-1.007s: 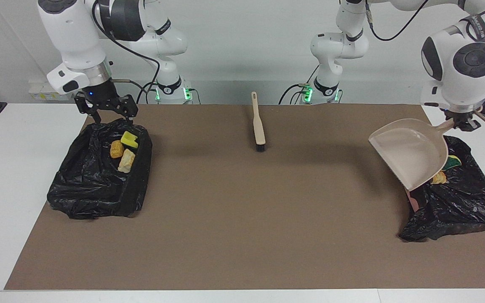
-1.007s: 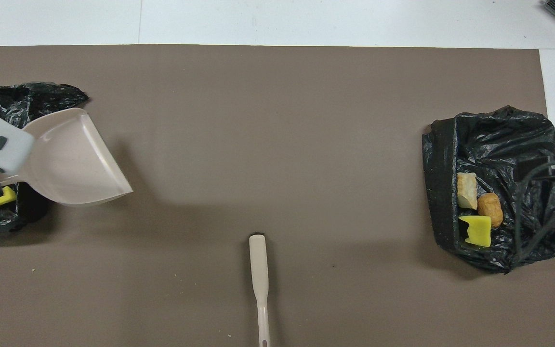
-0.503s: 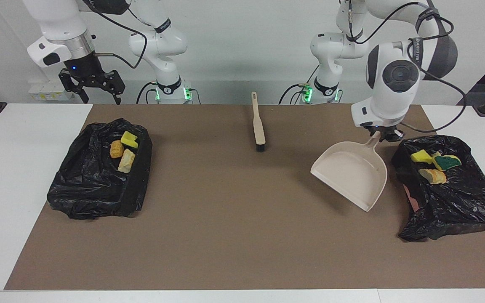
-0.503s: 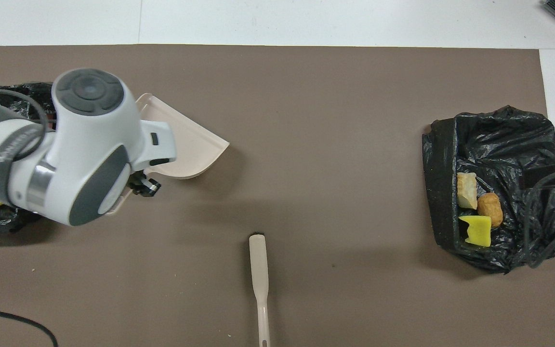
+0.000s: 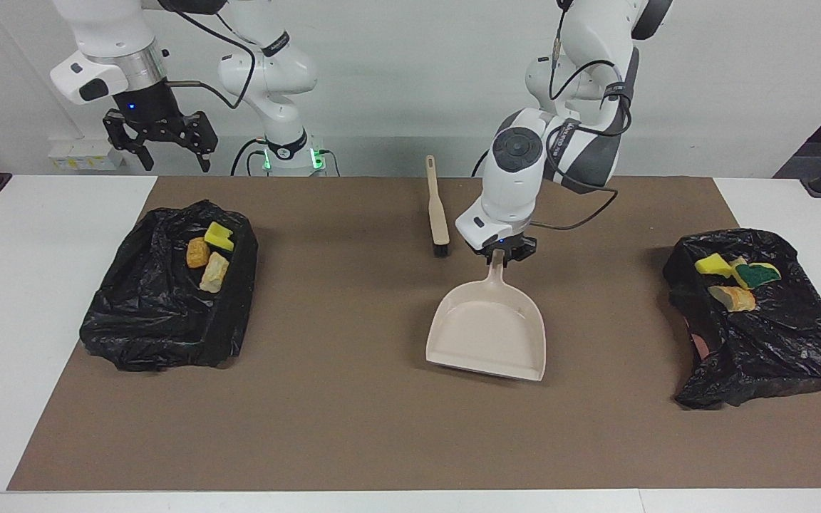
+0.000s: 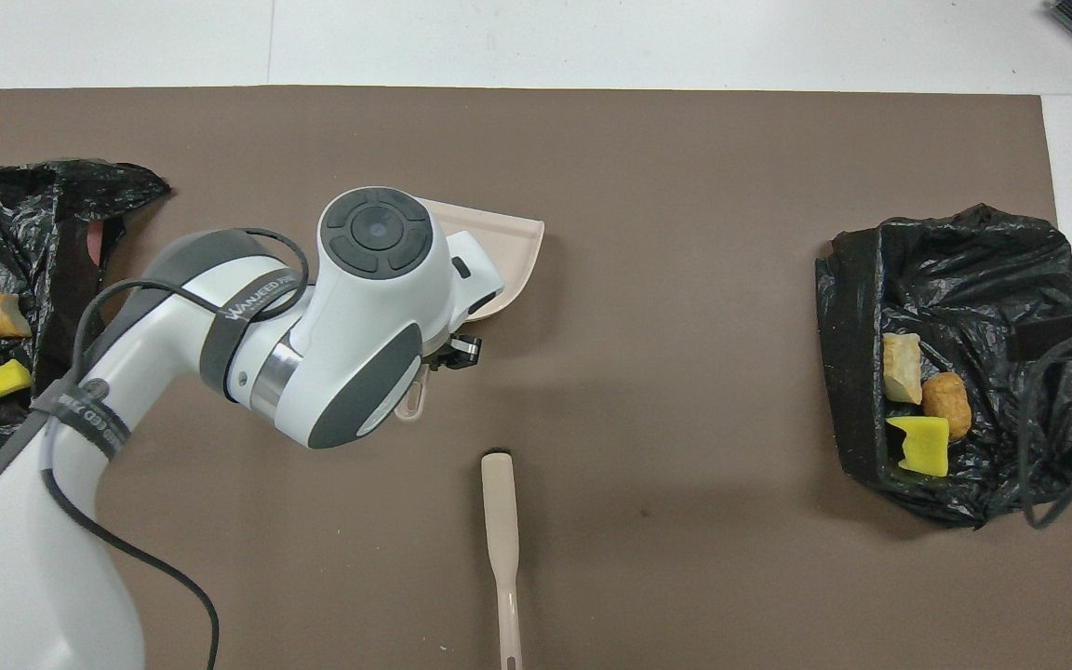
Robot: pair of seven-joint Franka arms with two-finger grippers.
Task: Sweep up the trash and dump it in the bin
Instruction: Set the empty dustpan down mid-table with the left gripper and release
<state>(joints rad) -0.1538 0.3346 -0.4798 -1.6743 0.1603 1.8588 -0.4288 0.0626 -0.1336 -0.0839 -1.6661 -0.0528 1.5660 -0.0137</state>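
Left pincer [image 5: 499, 254]: clamped on dustpan [image 5: 487, 333] handle, mid-worktop.
Right pincer [image 5: 157, 146]: open, waiting.
Trash [image 5: 209, 254]: bagged at both ends.
Risk: a careless set-down could knock the brush [image 5: 437, 210].

A matt brown mat [image 5: 353, 427], paper-like, covers the table. Two crinkled, glossy black plastic bags [image 5: 161, 313] [image 5: 767, 342] hold porous yellow sponge pieces [image 5: 219, 236] and rough golden-brown pastries [image 5: 198, 252]. The beige dustpan [image 5: 489, 335] and brush [image 5: 437, 206] look like smooth matt plastic.
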